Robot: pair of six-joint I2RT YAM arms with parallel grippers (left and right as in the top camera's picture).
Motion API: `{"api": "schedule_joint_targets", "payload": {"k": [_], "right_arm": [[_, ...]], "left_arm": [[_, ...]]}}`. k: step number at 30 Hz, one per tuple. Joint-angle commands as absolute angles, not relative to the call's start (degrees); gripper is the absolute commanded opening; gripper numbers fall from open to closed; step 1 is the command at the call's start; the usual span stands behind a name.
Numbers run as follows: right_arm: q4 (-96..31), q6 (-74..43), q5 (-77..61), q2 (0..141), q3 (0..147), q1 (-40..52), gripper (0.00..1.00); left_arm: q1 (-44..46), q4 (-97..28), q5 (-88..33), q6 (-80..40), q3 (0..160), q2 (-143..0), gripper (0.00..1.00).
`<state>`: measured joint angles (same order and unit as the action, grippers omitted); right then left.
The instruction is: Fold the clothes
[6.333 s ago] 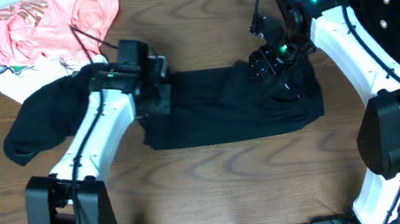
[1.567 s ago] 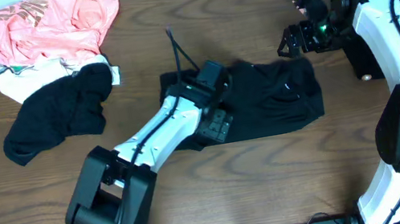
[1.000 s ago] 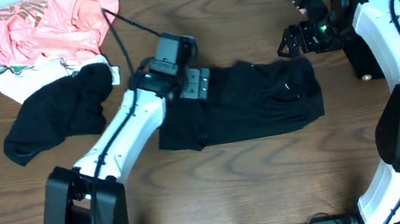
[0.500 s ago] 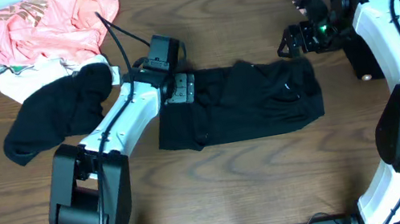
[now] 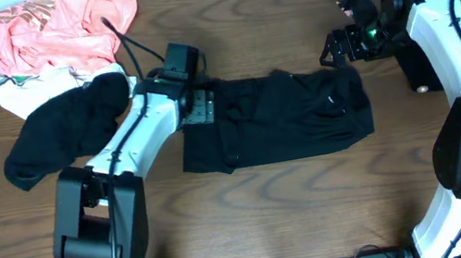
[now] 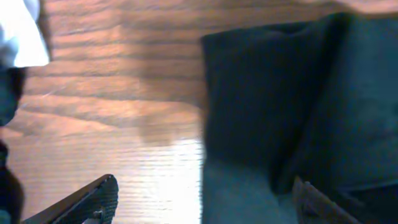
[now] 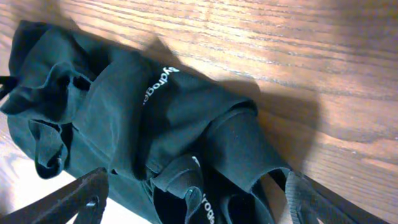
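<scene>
- black garment point(image 7: 112, 118), right wrist view: white lettering point(image 7: 159, 83) running along a fold, legible as "hydroge"; the remainder is lost in the crease;
- same garment, lower fold: second white print point(image 7: 207, 212), a few letters only, not readable;
- coral-pink garment point(image 5: 69, 34), overhead view: pale print point(image 5: 31, 12), illegible.

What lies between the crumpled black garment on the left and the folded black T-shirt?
Only the left arm, crossing bare table beside the black T-shirt; the overhead view shows it.
</scene>
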<state>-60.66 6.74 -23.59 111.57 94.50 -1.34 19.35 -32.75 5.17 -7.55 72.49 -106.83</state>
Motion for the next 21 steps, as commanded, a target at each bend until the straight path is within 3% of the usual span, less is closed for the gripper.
{"api": "schedule_joint_targets", "payload": {"k": [1,9,21], "right_arm": [[-60.5,7.8,-24.0,110.4,95.6,-1.4,0.89],[-60.6,7.8,-24.0,110.4,95.6,-1.4,0.89],[-59.9,7.8,-24.0,110.4,95.6,-1.1,0.89]], "left_arm": [[18.1,-33.3,6.6,-8.1,72.9,-105.3,0.89],[14.4,-34.3,7.2,-7.4,72.9,-105.3,0.89],[17.6,-34.0,-9.1,-7.4,72.4,-107.7,0.89]]}}
